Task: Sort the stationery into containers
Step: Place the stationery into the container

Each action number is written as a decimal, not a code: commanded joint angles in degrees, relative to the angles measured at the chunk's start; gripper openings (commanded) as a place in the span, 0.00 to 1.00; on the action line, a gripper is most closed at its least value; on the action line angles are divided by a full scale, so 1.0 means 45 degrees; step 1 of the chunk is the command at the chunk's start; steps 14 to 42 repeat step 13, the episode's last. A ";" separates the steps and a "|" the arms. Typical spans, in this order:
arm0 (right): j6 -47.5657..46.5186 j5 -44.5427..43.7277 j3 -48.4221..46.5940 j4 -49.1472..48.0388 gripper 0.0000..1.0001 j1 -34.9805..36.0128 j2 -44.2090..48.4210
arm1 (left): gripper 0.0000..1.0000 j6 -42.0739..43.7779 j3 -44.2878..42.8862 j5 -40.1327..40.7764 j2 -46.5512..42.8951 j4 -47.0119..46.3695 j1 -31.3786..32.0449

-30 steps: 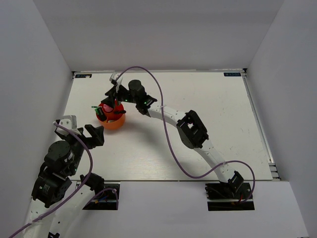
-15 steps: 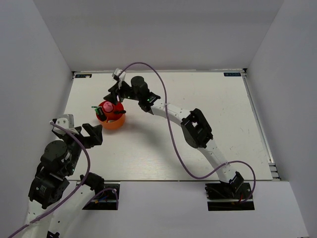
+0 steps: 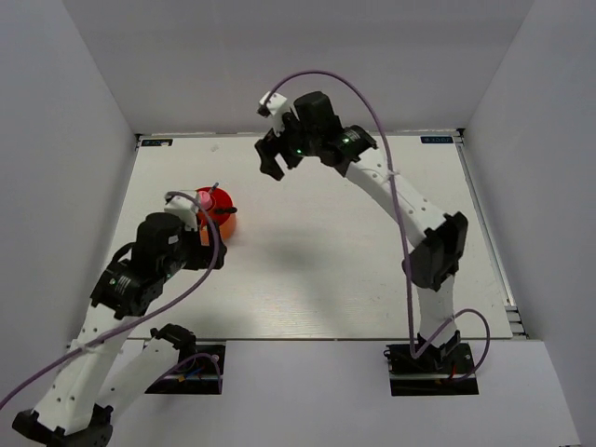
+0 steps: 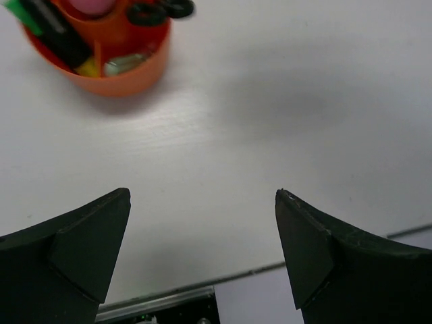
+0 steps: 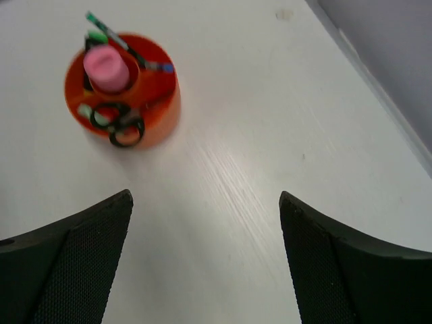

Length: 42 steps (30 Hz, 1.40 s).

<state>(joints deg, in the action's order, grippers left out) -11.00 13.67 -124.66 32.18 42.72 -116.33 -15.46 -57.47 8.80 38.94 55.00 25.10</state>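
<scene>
The round red-orange organiser [image 3: 223, 221] stands at the table's left, partly hidden by my left arm. In the right wrist view the organiser [image 5: 158, 111] holds the pink-capped glue stick [image 5: 106, 67], the black-handled scissors [image 5: 120, 125] and thin pens [image 5: 108, 35]. In the left wrist view the organiser [image 4: 118, 71] shows a green-capped highlighter [image 4: 30, 15] and the scissors' handles [image 4: 158, 9]. My left gripper [image 3: 198, 250] [image 4: 202, 196] is open and empty, just near of the organiser. My right gripper [image 3: 273, 160] [image 5: 204, 196] is open and empty, raised to the organiser's far right.
White walls enclose the table on the left, back and right. The table's near edge and a metal rail [image 4: 162, 304] lie under my left gripper. The right arm's purple cable [image 3: 372, 102] arcs above the far side.
My right gripper has lifted off the organiser and moved back and to the right. My left arm has swung forward, bringing its gripper close to the organiser.
</scene>
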 commanded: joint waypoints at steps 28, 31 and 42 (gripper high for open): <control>-0.0075 -0.6144 1.4125 0.0233 0.90 -0.0723 1.0321 | 0.99 0.1053 0.3629 -0.5137 0.0607 -0.2436 -0.0012; -0.0075 -0.6144 1.4125 0.0233 0.90 -0.0723 1.0321 | 0.99 0.1053 0.3629 -0.5137 0.0607 -0.2436 -0.0012; -0.0075 -0.6144 1.4125 0.0233 0.90 -0.0723 1.0321 | 0.99 0.1053 0.3629 -0.5137 0.0607 -0.2436 -0.0012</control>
